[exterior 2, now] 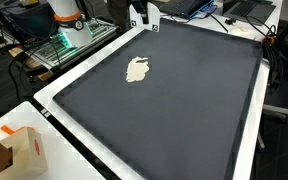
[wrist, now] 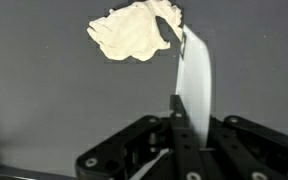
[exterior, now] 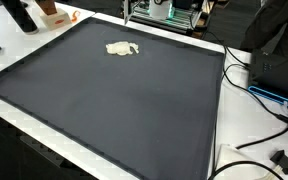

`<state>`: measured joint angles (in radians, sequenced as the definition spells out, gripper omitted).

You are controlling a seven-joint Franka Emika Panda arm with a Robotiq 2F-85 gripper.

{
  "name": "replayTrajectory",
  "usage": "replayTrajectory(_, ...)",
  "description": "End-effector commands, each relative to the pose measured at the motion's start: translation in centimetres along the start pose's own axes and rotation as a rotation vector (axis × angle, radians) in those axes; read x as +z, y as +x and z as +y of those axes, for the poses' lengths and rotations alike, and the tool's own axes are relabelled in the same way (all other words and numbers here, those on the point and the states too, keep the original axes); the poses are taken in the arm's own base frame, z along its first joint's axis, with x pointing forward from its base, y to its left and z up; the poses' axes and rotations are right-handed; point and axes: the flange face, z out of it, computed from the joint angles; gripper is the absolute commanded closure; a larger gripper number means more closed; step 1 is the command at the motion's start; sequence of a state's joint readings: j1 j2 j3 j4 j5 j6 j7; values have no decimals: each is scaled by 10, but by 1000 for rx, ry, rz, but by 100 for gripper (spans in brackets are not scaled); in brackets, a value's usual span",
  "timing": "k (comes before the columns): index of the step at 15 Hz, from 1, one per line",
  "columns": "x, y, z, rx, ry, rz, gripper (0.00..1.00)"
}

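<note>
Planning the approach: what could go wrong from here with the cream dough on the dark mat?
1. The flattened cream dough lies low on the dark grey mat; the scraper might catch the mat too.
2. The claw holds a white scraper high above the mat, not quite over the dough, so a descent could miss.

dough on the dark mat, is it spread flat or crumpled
Spread flat: the cream dough lies in a flat piece with ragged edges on the mat, not crumpled.
</note>
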<state>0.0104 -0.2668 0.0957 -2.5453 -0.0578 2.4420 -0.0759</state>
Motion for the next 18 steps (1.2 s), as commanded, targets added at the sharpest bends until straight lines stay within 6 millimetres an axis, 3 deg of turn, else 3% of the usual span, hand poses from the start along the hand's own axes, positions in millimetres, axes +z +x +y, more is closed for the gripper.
replayTrajectory(1, -16, 1, -4, 71, -18, -15, 99)
replayTrajectory(9, -15, 8, 1, 86, 4, 8, 99)
replayTrajectory(18, -10, -4, 26, -174, 241, 78, 99)
